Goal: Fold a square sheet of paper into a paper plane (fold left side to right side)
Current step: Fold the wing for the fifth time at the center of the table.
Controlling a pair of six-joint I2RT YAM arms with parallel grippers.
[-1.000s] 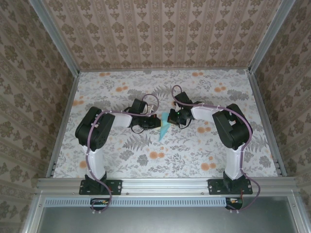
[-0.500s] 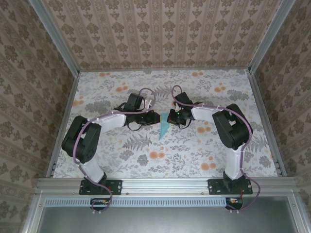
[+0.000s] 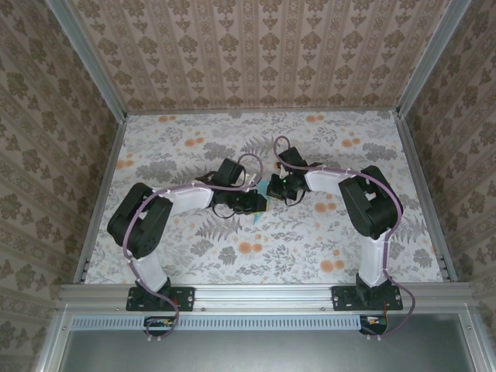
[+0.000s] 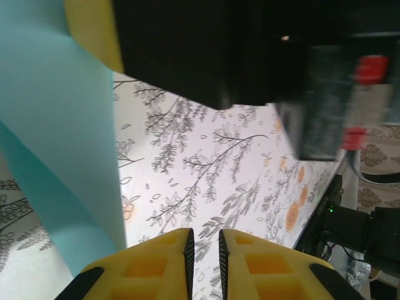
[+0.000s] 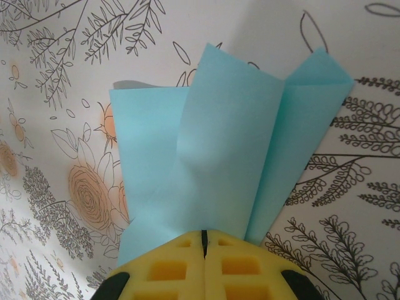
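Our right fingers (image 5: 169,269) are pressing fully together on one end of the paper plane (image 5: 219,144), its folded layers fanning over the floral tabletop (image 5: 56,56). Our left fingers (image 4: 156,265) are hovering just beside it, barely parted, holding nothing.

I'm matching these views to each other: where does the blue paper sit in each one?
Top external: the blue paper is a small sliver near the picture's middle.
Left wrist: a tall strip along the left edge.
Right wrist: centre of the picture, fanning upward.
Shared landmark: the floral table cover lies under it in all three.
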